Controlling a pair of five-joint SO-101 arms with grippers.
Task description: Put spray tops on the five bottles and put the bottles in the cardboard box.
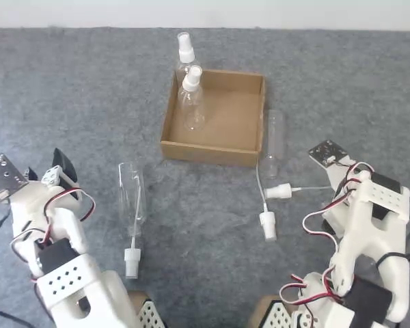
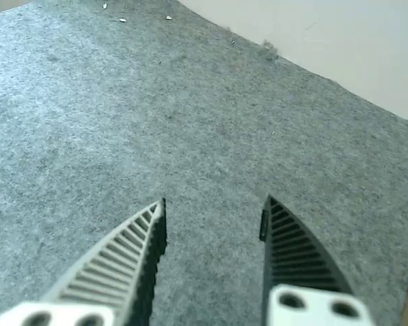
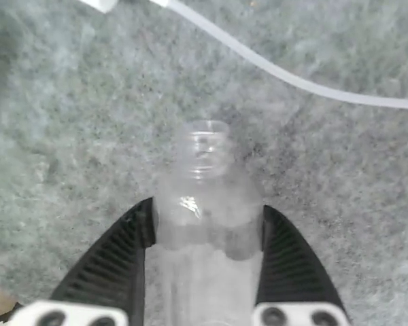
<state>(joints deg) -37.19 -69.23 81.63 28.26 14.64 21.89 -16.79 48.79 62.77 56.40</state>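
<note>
My right gripper (image 3: pixel 205 210) is shut on a clear open-necked bottle (image 3: pixel 207 176), held just above the grey carpet. A dip tube (image 3: pixel 292 76) lies on the carpet beyond the neck. Two loose spray tops (image 1: pixel 279 191) (image 1: pixel 268 225) lie in front of the cardboard box (image 1: pixel 212 152). One capped bottle (image 1: pixel 191 102) stands inside the box, and another capped bottle (image 1: pixel 185 51) stands at its far left corner. An uncapped bottle (image 1: pixel 275 140) lies along the box's right side. A further bottle (image 1: pixel 132 195) lies on the left with a spray top (image 1: pixel 132 261) at its mouth. My left gripper (image 2: pixel 214 204) is open over bare carpet.
Grey carpet (image 1: pixel 89 89) covers the table, with a pale wall strip at the far edge. The left arm (image 1: pixel 55 232) and the right arm (image 1: pixel 369 219) stand at the near corners, trailing red and white wires.
</note>
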